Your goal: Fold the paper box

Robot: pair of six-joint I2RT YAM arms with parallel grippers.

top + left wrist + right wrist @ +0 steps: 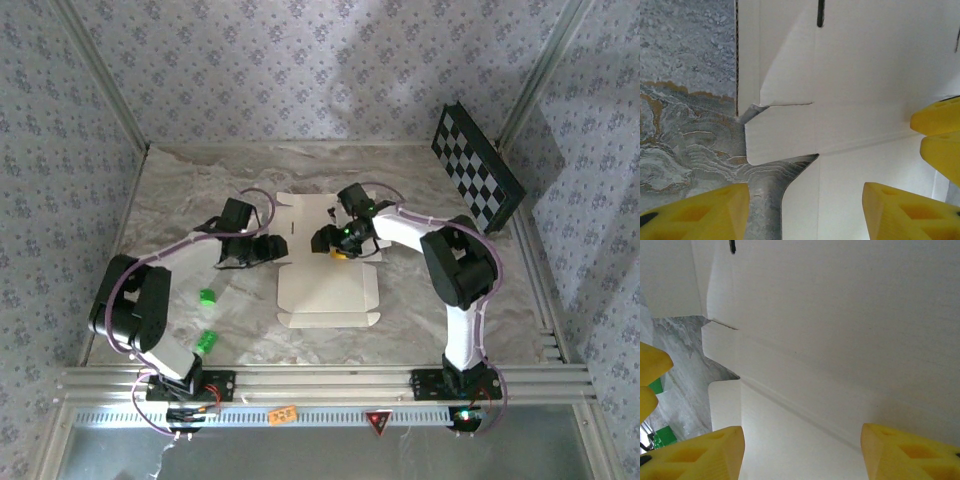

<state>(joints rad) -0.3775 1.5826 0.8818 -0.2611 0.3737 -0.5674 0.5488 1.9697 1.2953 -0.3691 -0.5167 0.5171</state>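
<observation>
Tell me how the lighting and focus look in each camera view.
Top external: soft, even light, paper box bright yet detailed; left wrist: box glares white, left fingers slightly soft; right wrist: box shaded grey, right fingers slightly soft.

Smooth matt paper box [326,290] on marble-look table [405,335].

The paper box [325,275] lay unfolded and flat, cream-white side up, flaps spread, mid-worktop between both arms.
</observation>
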